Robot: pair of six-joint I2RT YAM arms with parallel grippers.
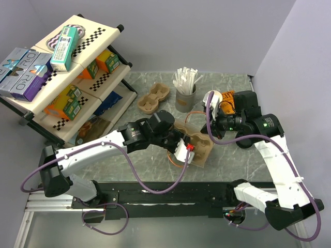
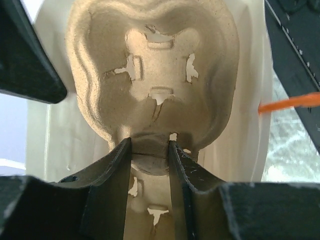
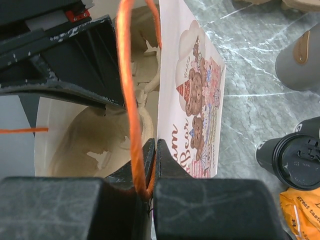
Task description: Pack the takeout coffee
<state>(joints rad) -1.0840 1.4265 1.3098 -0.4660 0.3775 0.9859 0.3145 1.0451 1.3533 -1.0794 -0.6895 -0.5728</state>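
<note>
In the right wrist view the takeout coffee (image 3: 292, 162), a dark cup with a black lid, stands on the marble right of the white bear-print paper bag (image 3: 192, 100). In the top view the right arm hides it. My right gripper (image 3: 156, 145) is shut on the bag's rim, with the orange handle (image 3: 127, 75) looped beside its fingers. A brown cardboard cup carrier (image 2: 155, 60) lies inside the bag, whose white walls (image 2: 240, 150) surround it. My left gripper (image 2: 150, 142) is shut on the carrier's middle ridge. From above, the left gripper (image 1: 187, 150) sits over the carrier (image 1: 203, 144).
A second carrier (image 1: 153, 98) and a grey pot of white sticks (image 1: 185, 95) stand at the back. An orange snack packet (image 1: 230, 101) lies behind the right arm. A tilted rack of boxes (image 1: 62, 72) fills the far left.
</note>
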